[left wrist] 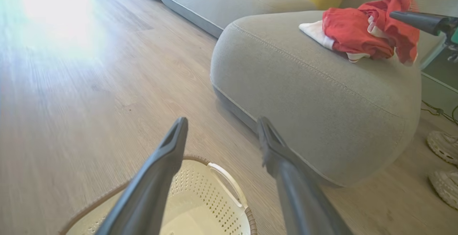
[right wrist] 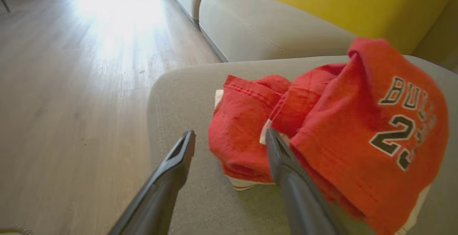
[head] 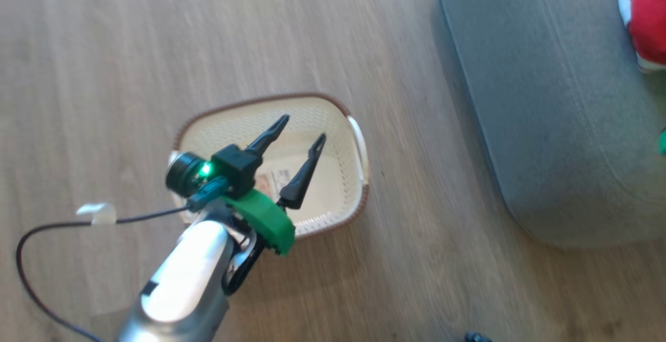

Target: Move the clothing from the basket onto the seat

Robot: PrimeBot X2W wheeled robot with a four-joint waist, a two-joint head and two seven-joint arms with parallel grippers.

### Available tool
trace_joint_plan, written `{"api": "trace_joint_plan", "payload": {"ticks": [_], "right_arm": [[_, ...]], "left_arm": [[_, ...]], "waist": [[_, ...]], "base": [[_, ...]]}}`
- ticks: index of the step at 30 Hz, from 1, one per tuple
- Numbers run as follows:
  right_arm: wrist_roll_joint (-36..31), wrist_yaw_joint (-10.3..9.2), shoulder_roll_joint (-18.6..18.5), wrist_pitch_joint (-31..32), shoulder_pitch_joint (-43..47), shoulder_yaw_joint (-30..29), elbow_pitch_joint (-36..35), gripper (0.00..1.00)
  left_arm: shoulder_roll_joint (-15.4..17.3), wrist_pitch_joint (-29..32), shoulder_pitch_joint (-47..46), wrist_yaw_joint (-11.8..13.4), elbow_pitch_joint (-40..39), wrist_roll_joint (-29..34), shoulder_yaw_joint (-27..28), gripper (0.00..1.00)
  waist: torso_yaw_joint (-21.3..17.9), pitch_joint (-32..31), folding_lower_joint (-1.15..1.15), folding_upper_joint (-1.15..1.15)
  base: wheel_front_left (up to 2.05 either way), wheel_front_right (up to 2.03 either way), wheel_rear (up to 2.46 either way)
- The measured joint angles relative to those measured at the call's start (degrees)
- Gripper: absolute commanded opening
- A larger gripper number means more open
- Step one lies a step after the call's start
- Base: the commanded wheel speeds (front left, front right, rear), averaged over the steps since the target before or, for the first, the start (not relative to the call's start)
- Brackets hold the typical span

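seat [head: 546, 97]: clothing [right wrist: 322, 131] is seen heaped on top | basket [head: 338, 139]: found empty, well apart from it | right claw [right wrist: 229, 134]: fingers spread, nothing gripped, clothing just ahead-right, nearer arm | left claw [head: 304, 127]: spread, held over basket

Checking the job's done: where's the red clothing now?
The clothing lies bunched on the grey seat, at the head view's far right edge, right of the basket, with the open right pincer beside it.

Clothing [right wrist: 322, 131] heaped on seat [right wrist: 179, 92] (basket [head: 344, 175] nearby).
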Motion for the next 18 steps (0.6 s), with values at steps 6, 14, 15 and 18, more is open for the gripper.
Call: {"api": "trace_joint_plan", "payload": {"ticks": [6,14,15,18], "right_arm": [[-1.51,0.00,4.34,0.00,8.12,0.68,-10.57,1.00],[-3.83,0.00,7.44,-0.01,14.72,0.68,-20.50,1.00],[-4.17,0.00,7.79,-0.01,15.51,0.85,-21.29,1.00],[-4.28,0.00,8.96,-0.01,17.44,1.32,-23.03,1.00]], "left_arm": [[-1.09,0.00,4.31,0.01,0.14,0.96,6.28,1.00],[-2.25,0.00,9.24,0.19,0.58,2.38,13.82,1.00],[-2.36,0.01,9.80,0.43,0.67,2.79,14.80,1.00],[-2.89,0.01,11.21,0.82,0.69,3.71,17.86,1.00]], "waist": [[3.34,-4.65,0.00,0.00],[7.17,-9.56,0.00,0.00],[7.69,-10.14,0.00,0.00],[9.23,-11.75,0.00,0.00]], "base": [[0.00,0.00,0.00],[0.00,0.00,0.00],[0.00,0.00,0.00],[0.00,0.00,0.00]]}}
